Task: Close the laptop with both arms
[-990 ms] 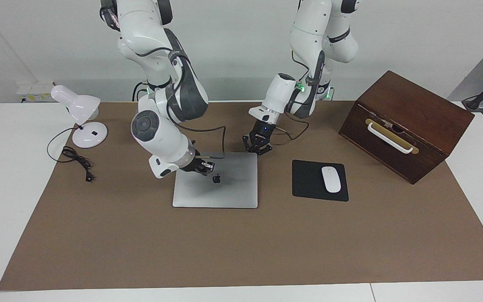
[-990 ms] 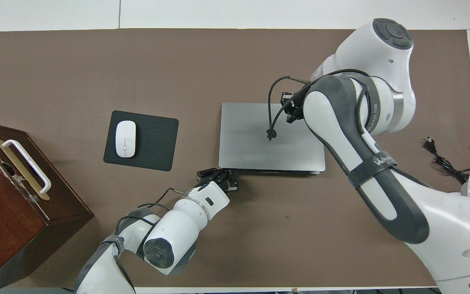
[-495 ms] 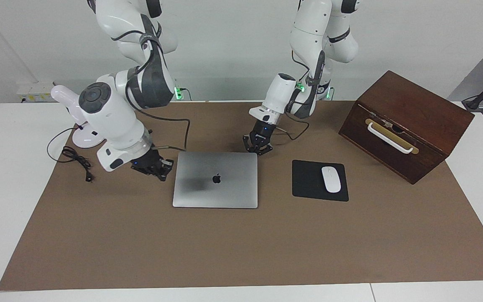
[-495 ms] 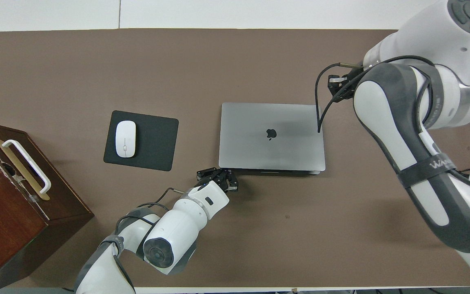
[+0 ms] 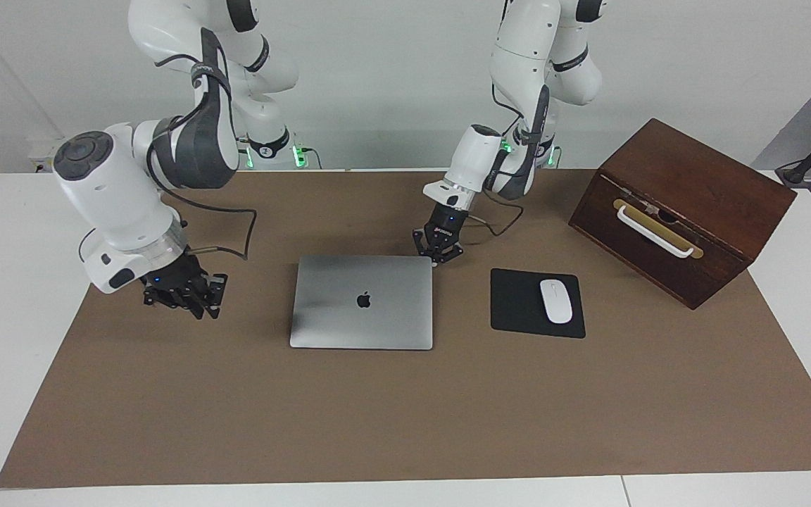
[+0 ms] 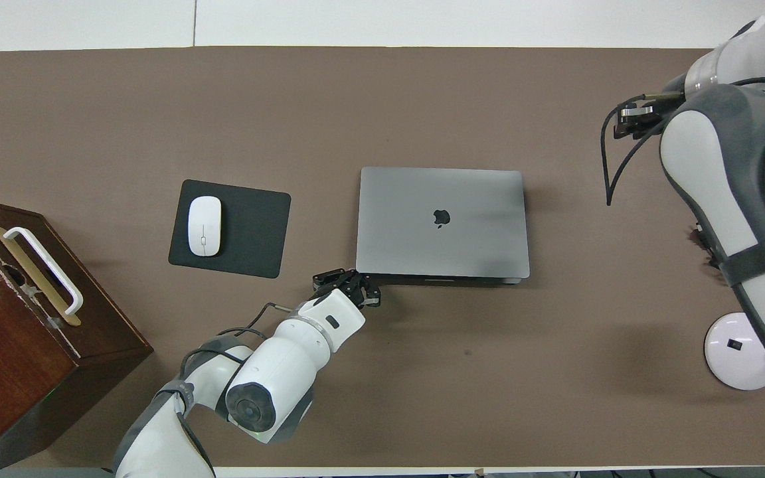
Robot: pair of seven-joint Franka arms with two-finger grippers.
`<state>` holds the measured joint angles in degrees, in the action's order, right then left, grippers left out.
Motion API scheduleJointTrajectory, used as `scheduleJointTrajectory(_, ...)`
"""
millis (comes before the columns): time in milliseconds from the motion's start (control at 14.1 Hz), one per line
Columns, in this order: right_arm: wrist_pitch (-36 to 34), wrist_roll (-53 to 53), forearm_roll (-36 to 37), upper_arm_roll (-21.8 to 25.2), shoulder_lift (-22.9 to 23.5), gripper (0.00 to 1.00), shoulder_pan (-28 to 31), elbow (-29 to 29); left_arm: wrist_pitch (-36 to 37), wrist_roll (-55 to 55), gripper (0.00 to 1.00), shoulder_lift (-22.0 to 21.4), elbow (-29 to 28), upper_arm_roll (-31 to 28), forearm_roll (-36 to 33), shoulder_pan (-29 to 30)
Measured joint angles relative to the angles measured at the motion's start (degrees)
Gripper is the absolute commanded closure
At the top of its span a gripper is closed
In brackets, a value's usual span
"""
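Observation:
The silver-grey laptop (image 5: 363, 313) (image 6: 442, 199) lies closed and flat on the brown mat, its black apple logo facing up. My left gripper (image 5: 438, 255) (image 6: 344, 287) is shut and sits low at the laptop's corner nearer the robots, toward the left arm's end. I cannot tell whether it touches that corner. My right gripper (image 5: 181, 296) (image 6: 629, 121) hangs over the bare mat toward the right arm's end, well apart from the laptop. It holds nothing.
A black mouse pad (image 5: 518, 303) (image 6: 250, 229) with a white mouse (image 5: 557, 301) (image 6: 204, 226) lies beside the laptop toward the left arm's end. A brown wooden box (image 5: 680, 211) (image 6: 17, 332) with a white handle stands past it. A white lamp base (image 6: 741, 352) sits at the right arm's end.
My right arm swung off the laptop's lid and out toward its own end of the table. The left gripper shifted slightly at the corner. The laptop stayed closed.

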<state>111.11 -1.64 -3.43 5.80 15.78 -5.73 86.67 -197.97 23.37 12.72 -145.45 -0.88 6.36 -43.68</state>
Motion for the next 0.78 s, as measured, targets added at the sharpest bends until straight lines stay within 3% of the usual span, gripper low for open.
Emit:
scheduleJointTrajectory(212, -4.62, 0.05, 0.10, -0.04, -3.95, 0.00, 0.05, 0.01, 5.08, 0.00, 1.00, -3.84, -1.92, 0.00, 0.00, 0.46)
scheduleJointTrajectory(566, -10.26, 7.19, -0.76, 0.11, -6.32, 0.00, 1.40, 0.16, 25.72, -0.22, 1.00, -15.23, -2.44, -0.08, 0.00, 2.67)
scheduleJointTrajectory(778, -11.72, 8.73, -0.23, 0.02, -6.94, 0.00, 1.37, 0.14, 33.71, -1.12, 1.00, -19.94, -2.50, -0.16, 0.00, 3.95)
